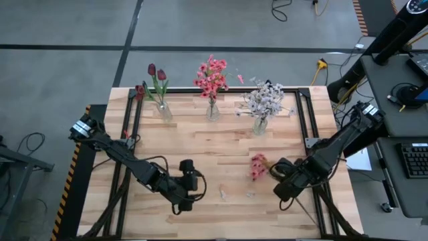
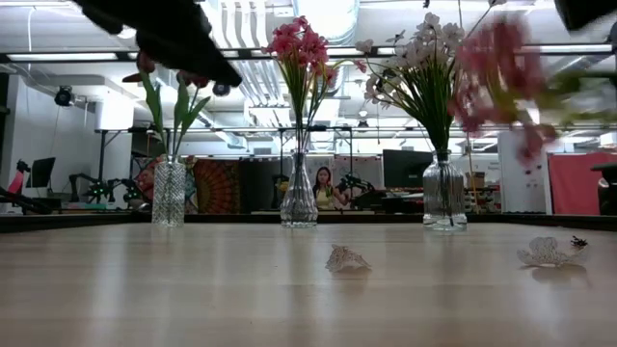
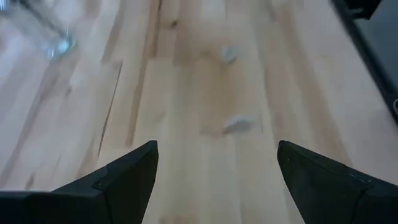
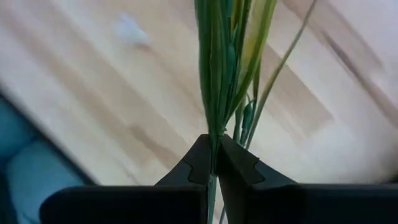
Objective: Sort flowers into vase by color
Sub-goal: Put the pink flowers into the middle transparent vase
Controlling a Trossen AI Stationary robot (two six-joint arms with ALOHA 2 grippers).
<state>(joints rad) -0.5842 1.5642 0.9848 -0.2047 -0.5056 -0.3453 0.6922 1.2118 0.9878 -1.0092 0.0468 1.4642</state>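
Now pink flower [image 4: 227, 74] within right tool [image 4: 214, 163]

Grey floor [image 1: 67, 27] surrounded the wooden table [image 1: 200, 150]; beyond it, ceiling strip lights [image 2: 58, 56] glowed over monitors [image 2: 403, 166] and a seated person [image 2: 322, 189].

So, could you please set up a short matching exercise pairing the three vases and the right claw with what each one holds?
Things:
1. Left vase
2. Middle vase
3. Right vase
4. Right claw

Holds:
A. white-lavender sprays
B. loose pink flower's stem
C. dark red tulips
D. pink blooms

Pairs: 1-C, 2-D, 3-A, 4-B
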